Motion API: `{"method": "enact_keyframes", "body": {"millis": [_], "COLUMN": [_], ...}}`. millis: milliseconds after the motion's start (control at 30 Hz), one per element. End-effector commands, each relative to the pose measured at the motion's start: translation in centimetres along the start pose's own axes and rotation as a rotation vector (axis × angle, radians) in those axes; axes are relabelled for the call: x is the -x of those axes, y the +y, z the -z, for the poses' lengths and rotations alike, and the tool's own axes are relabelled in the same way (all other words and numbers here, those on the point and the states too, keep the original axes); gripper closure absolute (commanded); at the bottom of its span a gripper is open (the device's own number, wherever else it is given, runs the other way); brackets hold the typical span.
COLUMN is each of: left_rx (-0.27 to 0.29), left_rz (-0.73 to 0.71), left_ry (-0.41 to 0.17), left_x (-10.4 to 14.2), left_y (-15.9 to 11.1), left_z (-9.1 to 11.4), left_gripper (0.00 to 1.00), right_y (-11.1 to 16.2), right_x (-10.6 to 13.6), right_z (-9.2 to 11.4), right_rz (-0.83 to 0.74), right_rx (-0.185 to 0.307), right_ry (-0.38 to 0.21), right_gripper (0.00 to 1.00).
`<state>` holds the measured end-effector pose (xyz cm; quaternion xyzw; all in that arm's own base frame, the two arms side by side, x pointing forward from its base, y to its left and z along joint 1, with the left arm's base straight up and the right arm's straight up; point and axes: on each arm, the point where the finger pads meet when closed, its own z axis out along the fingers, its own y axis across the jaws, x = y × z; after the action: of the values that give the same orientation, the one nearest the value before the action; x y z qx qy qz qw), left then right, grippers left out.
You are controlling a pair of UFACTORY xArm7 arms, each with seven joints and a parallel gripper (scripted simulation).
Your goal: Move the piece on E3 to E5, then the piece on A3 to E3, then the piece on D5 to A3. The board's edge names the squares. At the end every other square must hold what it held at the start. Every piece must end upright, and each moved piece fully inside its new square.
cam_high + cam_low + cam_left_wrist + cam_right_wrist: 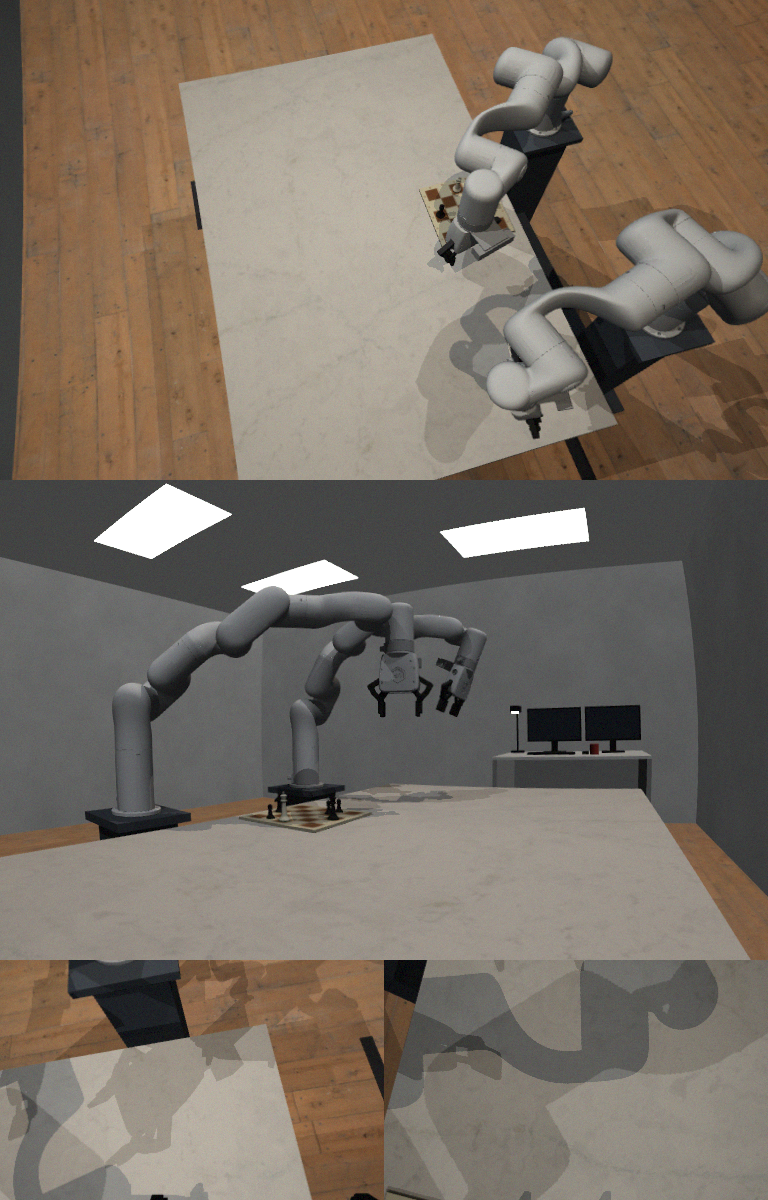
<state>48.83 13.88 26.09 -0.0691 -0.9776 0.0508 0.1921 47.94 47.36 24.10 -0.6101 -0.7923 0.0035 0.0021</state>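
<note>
The chessboard (427,203) (314,828) lies on the table; its corner (398,1196) shows in the right wrist view. A tall white piece (457,186) (283,810) stands upright. A black piece (441,212) (332,811) stands near one edge, with a small black piece (339,805) close behind. A black pawn (270,812) and another black piece (278,803) stand near the white one. The right arm hides part of the board; edge labels are unreadable. My right gripper (448,255) (399,713) is open, empty, high beside the board. My left gripper (534,431) (448,712) (260,1197) is open and empty, far from it.
The left gripper hangs high near a corner of the pale table (317,226) (430,876) (240,1125). The right arm (481,198) reaches over the board. The left arm (549,350) stands apart from it. A desk (572,756) with monitors stands in the background.
</note>
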Motion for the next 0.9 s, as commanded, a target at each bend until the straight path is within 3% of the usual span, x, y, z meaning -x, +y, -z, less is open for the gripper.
{"method": "enact_keyframes", "body": {"millis": [0,867], "left_rx": [-0.003,-0.033], "left_rz": [-0.018,-0.188], "left_ry": [-0.012,-0.081], "left_x": [-0.4,-4.8], "left_y": [0.7,7.0], "left_z": [0.2,-0.3], "left_gripper": [0.00,0.00], "right_y": [0.1,0.1], "right_x": [0.0,0.0], "right_z": [0.3,0.3], "right_rz": [0.000,0.000], "right_rx": [0.005,0.005], "right_ry": [0.003,0.003], "right_gripper": [0.00,0.00]}}
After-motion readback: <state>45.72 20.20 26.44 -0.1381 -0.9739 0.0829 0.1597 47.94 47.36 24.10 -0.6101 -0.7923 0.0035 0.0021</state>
